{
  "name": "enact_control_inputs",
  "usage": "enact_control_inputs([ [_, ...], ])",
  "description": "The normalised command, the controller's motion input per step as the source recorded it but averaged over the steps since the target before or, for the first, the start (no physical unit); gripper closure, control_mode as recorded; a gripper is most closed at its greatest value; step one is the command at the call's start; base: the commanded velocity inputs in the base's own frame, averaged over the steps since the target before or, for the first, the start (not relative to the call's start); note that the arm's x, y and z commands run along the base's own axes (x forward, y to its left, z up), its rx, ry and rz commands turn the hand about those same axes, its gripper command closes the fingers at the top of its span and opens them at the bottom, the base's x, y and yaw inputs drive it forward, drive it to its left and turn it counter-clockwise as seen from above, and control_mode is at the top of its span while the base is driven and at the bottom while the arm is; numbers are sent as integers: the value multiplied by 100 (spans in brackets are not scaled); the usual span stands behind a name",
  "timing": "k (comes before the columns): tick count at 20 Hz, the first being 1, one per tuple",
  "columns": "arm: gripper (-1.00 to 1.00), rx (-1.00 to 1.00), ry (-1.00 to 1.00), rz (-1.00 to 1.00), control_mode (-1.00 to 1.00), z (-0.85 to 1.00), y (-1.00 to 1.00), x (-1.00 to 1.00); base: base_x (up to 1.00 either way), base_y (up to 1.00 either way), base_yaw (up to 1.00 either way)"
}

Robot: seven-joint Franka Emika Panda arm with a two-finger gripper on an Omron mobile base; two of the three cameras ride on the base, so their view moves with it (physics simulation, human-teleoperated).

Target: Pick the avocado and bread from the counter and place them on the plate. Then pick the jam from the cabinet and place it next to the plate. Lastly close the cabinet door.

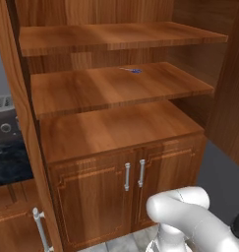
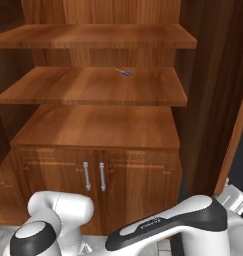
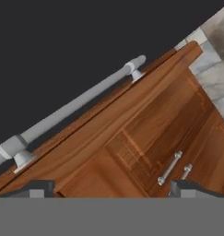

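- Gripper tips stand wide apart and empty, just short of the cabinet door, whose edge runs diagonally above them; its silver bar handle lies above that edge — a closing push that catches the bar instead of the panel could slip off.
- Shelves of the cabinet carry no jar that I can make out, just a small blue fleck.
- Two small lower doors sit beneath the shelves — the arm's elbow hangs near them and might knock them.

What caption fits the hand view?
Open gripper facing the cabinet door edge and its silver bar handle.
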Motion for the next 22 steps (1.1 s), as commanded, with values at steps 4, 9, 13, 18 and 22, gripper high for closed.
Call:
enact_control_inputs([
  [4,-100,0,17,27,-100,-53,20,100,0,0,0],
  [9,-100,0,18,27,-100,-55,49,100,0,0,0],
  [13,-100,0,9,29,-100,-53,66,100,0,0,0],
  [18,-100,0,2,27,-100,-50,68,100,0,0,0],
  [22,-100,0,0,24,-100,-40,68,100,0,0,0],
])
